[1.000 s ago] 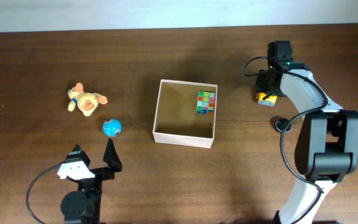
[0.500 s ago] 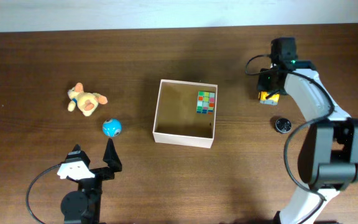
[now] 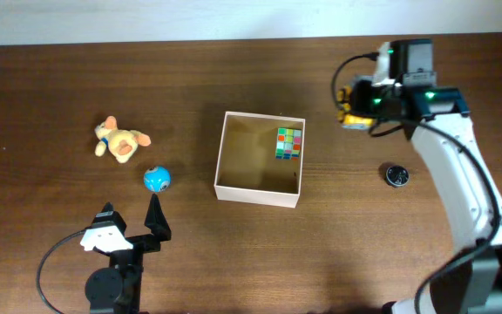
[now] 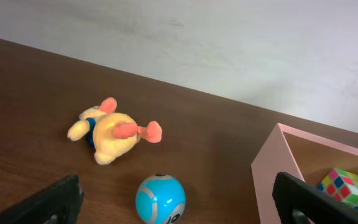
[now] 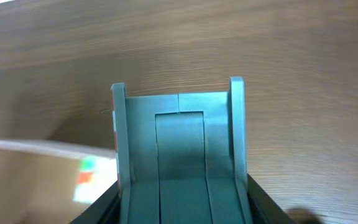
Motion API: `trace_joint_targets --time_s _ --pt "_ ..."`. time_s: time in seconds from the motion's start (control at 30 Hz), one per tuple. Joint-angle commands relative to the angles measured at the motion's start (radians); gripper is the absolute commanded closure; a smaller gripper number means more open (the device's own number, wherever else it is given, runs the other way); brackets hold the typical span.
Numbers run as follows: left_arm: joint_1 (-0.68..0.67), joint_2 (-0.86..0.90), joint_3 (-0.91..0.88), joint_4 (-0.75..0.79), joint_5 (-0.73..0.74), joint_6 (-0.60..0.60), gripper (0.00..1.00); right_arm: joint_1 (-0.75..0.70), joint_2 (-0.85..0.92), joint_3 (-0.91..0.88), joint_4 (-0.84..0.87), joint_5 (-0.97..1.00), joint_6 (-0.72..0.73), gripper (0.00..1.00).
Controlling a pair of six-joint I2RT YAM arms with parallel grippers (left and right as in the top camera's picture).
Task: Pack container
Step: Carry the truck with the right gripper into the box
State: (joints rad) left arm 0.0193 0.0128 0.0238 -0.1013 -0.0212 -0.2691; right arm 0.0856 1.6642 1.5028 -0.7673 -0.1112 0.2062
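We see the box (image 3: pixel 258 194) mid-surface (image 3: pixel 234 262) holding a cube (image 3: pixel 289 144), right end effector (image 3: pixel 356 106) clamped on a yellow toy (image 3: pixel 349 120) near its right wall, left end effector (image 3: pixel 131 214) wide open, empty.

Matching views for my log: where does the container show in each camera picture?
Overhead: the container sits mid-table, right of the blue ball.
Left wrist: lower right, cut off by the edge.
Right wrist: lower left corner, blurred.
Shared landmark: the multicoloured cube inside it, seen in all three.
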Motion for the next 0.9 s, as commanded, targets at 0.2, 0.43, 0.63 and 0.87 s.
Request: trace_joint_targets --time_s 0.2,0.43,0.63,0.87 --pt "0.005 -0.008 -0.006 0.003 0.014 0.016 0.01 0.277 -0.063 0.024 0.024 -0.003 0.147 0.60" --pt "0.005 -0.008 -0.006 0.003 0.014 0.016 0.01 0.454 -0.045 0.023 0.087 0.151 0.257 0.59" --pt "0.005 -0.008 -0.006 0.003 0.014 0.016 0.01 0.534 0.002 0.023 0.102 0.281 0.349 0.59" --pt "0.005 -0.008 -0.006 0.003 0.014 0.016 0.01 0.567 0.108 0.023 0.122 0.311 0.451 0.59"
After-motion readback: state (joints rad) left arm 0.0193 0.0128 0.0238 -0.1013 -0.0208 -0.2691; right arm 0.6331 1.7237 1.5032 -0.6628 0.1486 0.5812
